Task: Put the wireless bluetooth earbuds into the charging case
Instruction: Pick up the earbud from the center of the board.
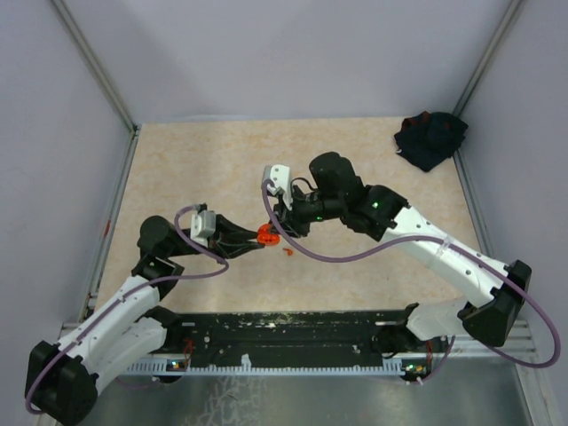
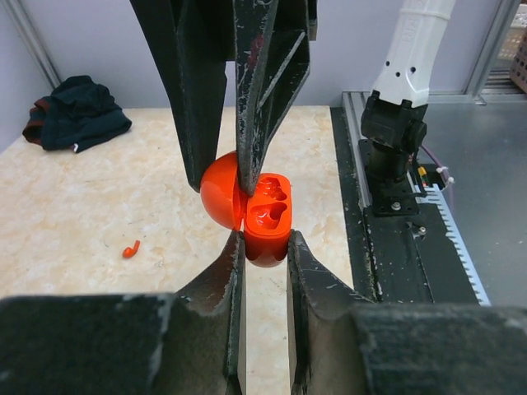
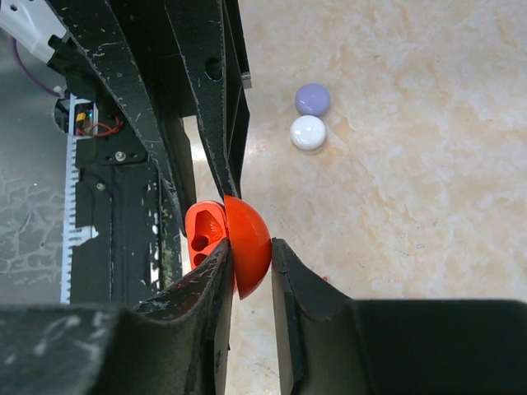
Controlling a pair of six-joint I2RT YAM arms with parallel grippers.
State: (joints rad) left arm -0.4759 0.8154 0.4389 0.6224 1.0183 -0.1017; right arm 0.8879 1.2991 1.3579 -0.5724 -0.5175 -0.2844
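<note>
Left wrist view: my left claw is pinching the open orange charging case by its base, my right claw pinching its lid. One orange earbud lies apart on the table. Releasing either grip may let the case twist, drop or close.

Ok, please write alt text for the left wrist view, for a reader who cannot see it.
An open glossy orange plastic charging case is pinched between the left gripper below and the right gripper above. A tiny orange earbud lies on the beige table, apart from it.
</note>
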